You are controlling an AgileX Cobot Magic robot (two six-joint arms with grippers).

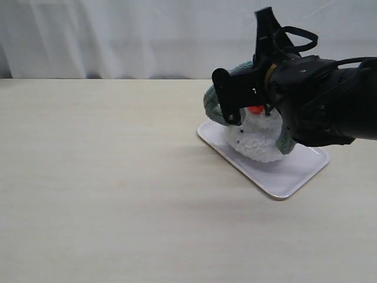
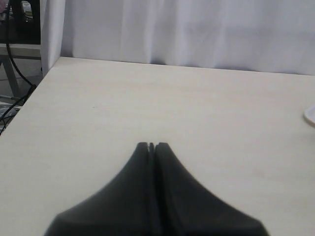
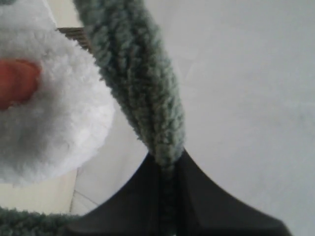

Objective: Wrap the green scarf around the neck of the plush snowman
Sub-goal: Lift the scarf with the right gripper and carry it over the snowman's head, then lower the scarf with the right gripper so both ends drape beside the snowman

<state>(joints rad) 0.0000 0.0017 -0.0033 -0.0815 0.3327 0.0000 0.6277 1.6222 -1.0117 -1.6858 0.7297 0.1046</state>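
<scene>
The plush snowman [image 1: 257, 143] lies on a white tray [image 1: 294, 171], its orange nose [image 1: 254, 109] just showing under my right arm. The green scarf [image 1: 211, 104] loops round behind its head, and another stretch [image 1: 287, 141] runs down its right side. My right gripper [image 1: 228, 100] hovers above and behind the snowman's head, shut on the scarf. In the right wrist view the scarf [image 3: 142, 88] rises out of the shut gripper [image 3: 167, 162], beside the white head [image 3: 54, 113]. The neck is hidden behind my arm. My left gripper [image 2: 151, 145] is shut and empty over bare table.
The pale wooden table [image 1: 106, 177] stretches left of the tray. A white curtain [image 1: 118, 35] hangs behind it. In the left wrist view the tray's edge [image 2: 310, 115] shows at the far right, and the table's edge [image 2: 29, 96] with cables beyond it.
</scene>
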